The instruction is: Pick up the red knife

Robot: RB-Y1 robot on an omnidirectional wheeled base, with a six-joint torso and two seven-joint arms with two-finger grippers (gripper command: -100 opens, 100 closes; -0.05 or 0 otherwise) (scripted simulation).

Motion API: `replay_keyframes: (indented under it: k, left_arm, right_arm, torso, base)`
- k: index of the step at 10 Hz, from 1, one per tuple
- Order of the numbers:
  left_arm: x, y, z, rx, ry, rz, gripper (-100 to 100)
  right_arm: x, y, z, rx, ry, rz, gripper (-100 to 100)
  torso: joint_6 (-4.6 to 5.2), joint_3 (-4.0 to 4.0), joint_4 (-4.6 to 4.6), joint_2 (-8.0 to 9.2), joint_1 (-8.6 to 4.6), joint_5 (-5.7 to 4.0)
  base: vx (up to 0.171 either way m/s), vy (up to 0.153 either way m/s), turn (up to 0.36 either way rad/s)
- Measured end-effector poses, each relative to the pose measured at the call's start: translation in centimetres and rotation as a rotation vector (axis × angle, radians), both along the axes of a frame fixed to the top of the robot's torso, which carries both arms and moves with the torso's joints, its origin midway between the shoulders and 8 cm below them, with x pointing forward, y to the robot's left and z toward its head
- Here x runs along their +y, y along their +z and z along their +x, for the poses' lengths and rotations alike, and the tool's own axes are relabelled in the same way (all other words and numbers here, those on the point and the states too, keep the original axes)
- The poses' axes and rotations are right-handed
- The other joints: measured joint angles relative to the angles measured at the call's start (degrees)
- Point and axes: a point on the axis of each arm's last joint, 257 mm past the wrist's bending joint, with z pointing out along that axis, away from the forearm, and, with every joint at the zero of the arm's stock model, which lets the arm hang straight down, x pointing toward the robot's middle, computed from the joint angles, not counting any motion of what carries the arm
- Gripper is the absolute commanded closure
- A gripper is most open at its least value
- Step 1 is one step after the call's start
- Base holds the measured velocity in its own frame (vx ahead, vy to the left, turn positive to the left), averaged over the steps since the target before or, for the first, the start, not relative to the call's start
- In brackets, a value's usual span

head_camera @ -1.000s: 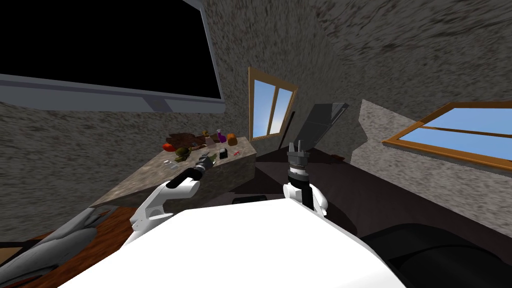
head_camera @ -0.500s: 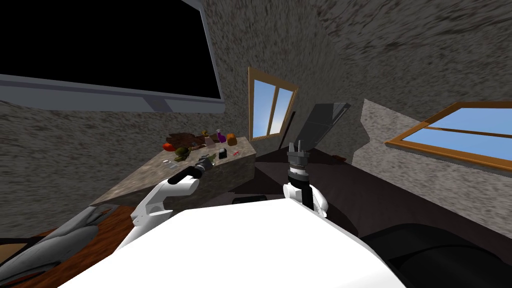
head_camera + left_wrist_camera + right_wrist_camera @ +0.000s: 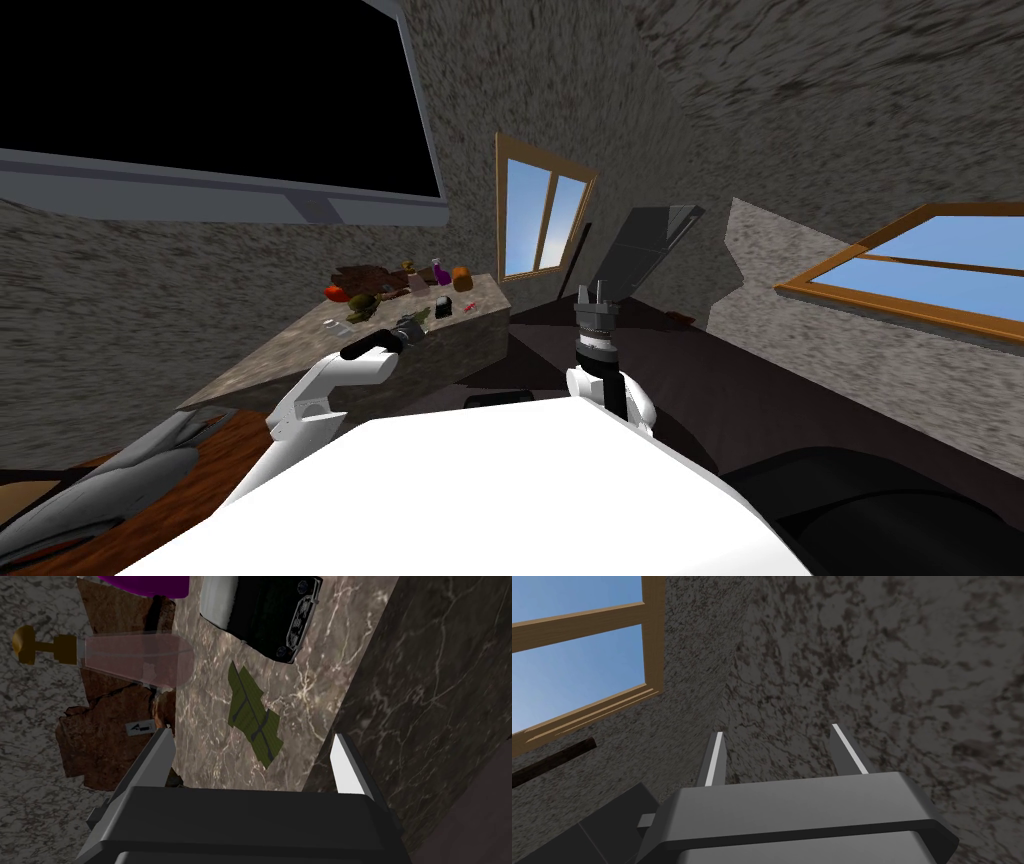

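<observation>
A small red thing [image 3: 472,305], which I take for the red knife, lies near the right edge of the marble counter [image 3: 290,355], just past a black box [image 3: 444,307]. My left gripper [image 3: 412,329] hovers low over the counter short of that box, open. In the left wrist view the left gripper [image 3: 252,758] holds nothing, and a flat green piece [image 3: 252,716] lies on the marble just beyond it. The black box [image 3: 272,618] sits farther on. My right gripper [image 3: 594,295] points upward beside the counter, and the right gripper [image 3: 779,753] is open and empty.
A clear bottle with a brown cap [image 3: 130,658], a purple thing [image 3: 145,583] and a brown board [image 3: 100,746] lie left of the green piece. An orange item [image 3: 462,278], a red-orange item [image 3: 336,293] and a dark green lump [image 3: 362,303] crowd the counter's far end.
My left forearm has risen a little and levelled out, while its gripper stays near the same spot. The right arm has not moved.
</observation>
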Motion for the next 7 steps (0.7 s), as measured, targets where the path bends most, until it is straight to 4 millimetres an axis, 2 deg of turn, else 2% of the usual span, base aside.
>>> replay_keyframes:
  k: [7]
  left_arm:
    - [1.9,-3.1,-1.0,0.163,0.095,-0.087,-100]
  right_arm:
    - [0.0,0.0,0.0,0.0,0.0,0.0,0]
  torso:
    - [0.0,-0.04,-0.02,-0.06,-0.01,-0.01]
  base:
    - [0.014,-0.036,0.009]
